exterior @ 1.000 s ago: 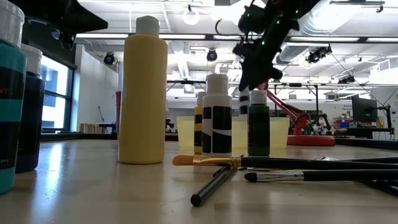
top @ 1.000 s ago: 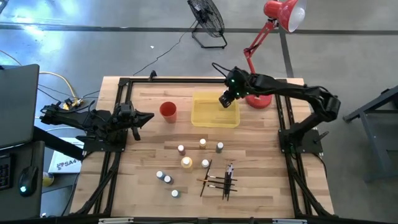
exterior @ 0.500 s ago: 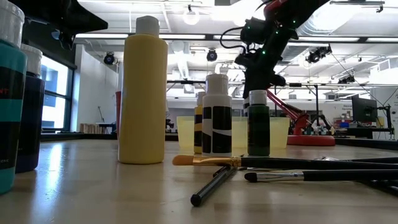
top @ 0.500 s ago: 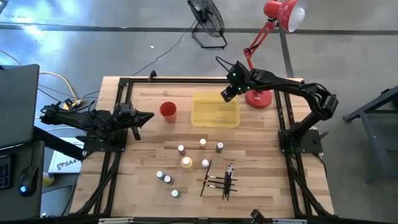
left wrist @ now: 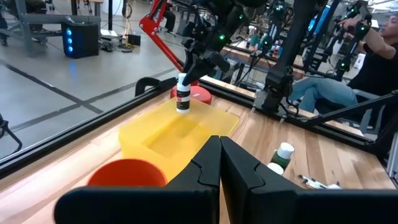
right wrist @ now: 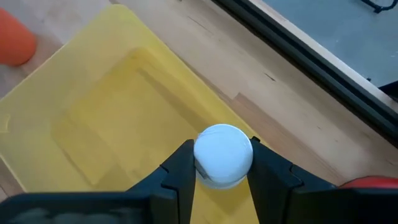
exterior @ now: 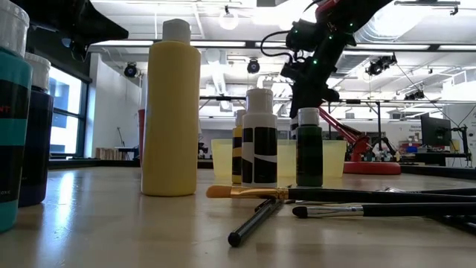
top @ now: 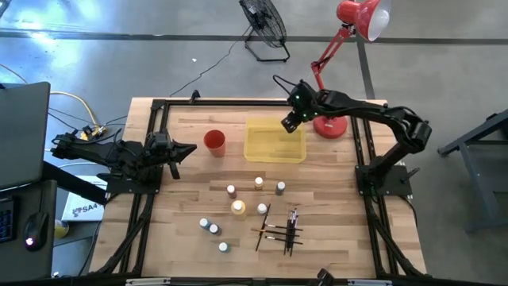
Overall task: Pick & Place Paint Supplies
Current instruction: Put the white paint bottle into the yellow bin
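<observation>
The light wooden plank surface (top: 182,214) stands on a grey polished concrete floor (top: 95,63) with dark lines. A black round floor fan (top: 264,24) stands on this floor beyond the far edge, and a red desk lamp (top: 359,20) rises from the far right corner. At the left side there is a dark monitor (top: 20,135) and yellow cables (top: 79,107). Level across the surface, the room is a large hall with white ceiling ducts (exterior: 416,30), round ceiling lights (exterior: 227,18) and a bright window (exterior: 71,112) at the left.

High cam straight down, low cam at tabletop level, wrist cams close, all share yellow tray (top: 275,141).
</observation>
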Available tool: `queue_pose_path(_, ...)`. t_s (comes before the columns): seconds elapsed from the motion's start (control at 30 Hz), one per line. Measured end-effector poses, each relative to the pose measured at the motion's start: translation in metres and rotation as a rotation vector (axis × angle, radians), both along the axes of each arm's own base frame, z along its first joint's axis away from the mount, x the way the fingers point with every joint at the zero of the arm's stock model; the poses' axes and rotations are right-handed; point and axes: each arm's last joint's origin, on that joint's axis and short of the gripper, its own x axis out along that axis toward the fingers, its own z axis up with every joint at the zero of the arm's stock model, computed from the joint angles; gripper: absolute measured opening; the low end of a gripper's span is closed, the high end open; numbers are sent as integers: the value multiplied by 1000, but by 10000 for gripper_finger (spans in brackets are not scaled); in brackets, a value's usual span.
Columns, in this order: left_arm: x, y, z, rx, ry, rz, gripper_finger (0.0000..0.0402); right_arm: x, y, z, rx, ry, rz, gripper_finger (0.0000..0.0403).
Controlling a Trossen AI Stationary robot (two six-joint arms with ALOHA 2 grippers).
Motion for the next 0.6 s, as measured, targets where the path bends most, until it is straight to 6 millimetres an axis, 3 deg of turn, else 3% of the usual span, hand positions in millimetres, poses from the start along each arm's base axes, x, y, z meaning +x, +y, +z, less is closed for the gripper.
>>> queue_pose_path(0.17,0,0,0,1,4,-1,0,7,-2,-15,23,34,4,111)
queue_pose_path(0.6,0,0,-1,2,8,-1,0,18,-5,-29,28,36,17,111)
